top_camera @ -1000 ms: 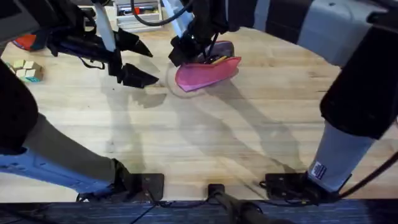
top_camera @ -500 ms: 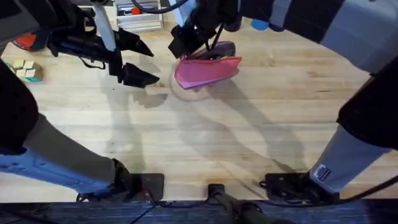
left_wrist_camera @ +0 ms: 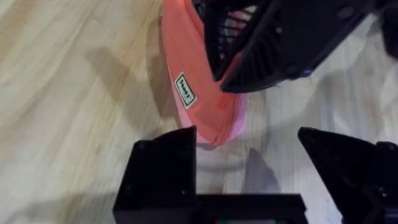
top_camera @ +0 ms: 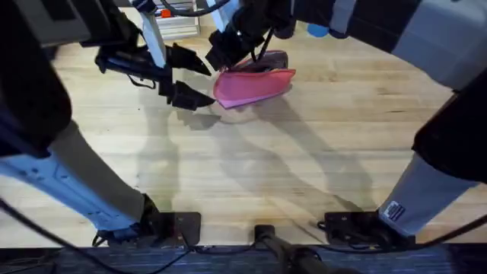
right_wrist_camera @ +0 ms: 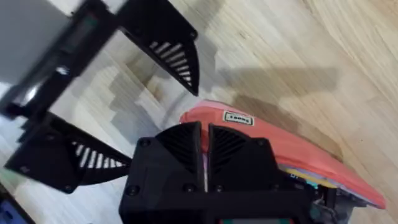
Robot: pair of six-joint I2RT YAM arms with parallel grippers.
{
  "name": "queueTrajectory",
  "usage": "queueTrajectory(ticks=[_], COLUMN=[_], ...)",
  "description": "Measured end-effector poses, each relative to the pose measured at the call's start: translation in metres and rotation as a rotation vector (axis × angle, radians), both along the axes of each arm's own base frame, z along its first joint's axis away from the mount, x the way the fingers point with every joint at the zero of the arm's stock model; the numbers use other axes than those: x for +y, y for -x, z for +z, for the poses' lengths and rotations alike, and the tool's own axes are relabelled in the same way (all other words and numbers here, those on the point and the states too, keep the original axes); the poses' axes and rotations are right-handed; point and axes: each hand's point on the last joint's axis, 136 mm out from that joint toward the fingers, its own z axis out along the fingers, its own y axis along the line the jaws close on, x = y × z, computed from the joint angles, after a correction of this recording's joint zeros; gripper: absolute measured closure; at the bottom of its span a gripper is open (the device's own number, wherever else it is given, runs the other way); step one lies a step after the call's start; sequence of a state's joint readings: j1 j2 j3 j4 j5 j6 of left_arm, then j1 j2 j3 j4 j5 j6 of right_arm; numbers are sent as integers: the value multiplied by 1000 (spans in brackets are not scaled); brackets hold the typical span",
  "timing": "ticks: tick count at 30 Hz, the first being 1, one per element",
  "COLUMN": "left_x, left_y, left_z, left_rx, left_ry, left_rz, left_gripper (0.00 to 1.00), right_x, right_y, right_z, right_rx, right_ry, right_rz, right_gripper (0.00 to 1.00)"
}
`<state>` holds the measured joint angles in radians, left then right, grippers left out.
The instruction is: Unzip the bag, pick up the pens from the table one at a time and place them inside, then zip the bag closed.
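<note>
Pale plank grain ran across the table [top_camera: 304, 167], and the bag [top_camera: 255, 85] lay toward its far side, near the middle — a pink fabric pouch with a small white label on its side, plain in the left wrist view [left_wrist_camera: 185, 91] and again in the right wrist view [right_wrist_camera: 239, 118]. Its top edge gaped a little at one end, where coloured contents showed inside. The right gripper [top_camera: 228, 55] had reached across from its base and sat at the bag's upper left end, its two black fingers [right_wrist_camera: 180, 146] pressed together with barely a slit between them, directly against the top edge of the pouch; whether they pinched the zipper pull itself could not be told. The left gripper [top_camera: 185, 76] hung just beside the bag's left end with its fingers spread wide — nothing between them. From the left wrist camera, the bag's rounded end lay in the gap between those fingers [left_wrist_camera: 163, 171], close to one of them, with the right gripper [left_wrist_camera: 273, 43] dark above it.
</note>
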<state>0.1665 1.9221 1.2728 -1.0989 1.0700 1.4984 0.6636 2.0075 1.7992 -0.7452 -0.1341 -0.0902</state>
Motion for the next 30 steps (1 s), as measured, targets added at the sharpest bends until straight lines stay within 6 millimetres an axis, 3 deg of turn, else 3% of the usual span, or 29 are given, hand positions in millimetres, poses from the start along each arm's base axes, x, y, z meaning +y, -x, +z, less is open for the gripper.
queueTrajectory(ticks=[17, 20, 25, 30], left_x=[-38, -37, -37, -37], left_y=[-14, -14, -15, -16], left_z=[-9, -10, -10, -11], left_rx=[-125, -129, -140, -146], left_ry=[85, 84, 79, 76], left_rz=[-96, -97, -99, -101], left_gripper=[22, 189, 634, 941], right_x=[0, 0, 0, 0], right_y=[0, 0, 0, 1], right_z=[0, 0, 0, 0], right_rx=[0, 0, 1, 1], right_ry=[0, 0, 0, 1], right_rz=[0, 0, 1, 1], right_gripper=[970, 970, 970, 970])
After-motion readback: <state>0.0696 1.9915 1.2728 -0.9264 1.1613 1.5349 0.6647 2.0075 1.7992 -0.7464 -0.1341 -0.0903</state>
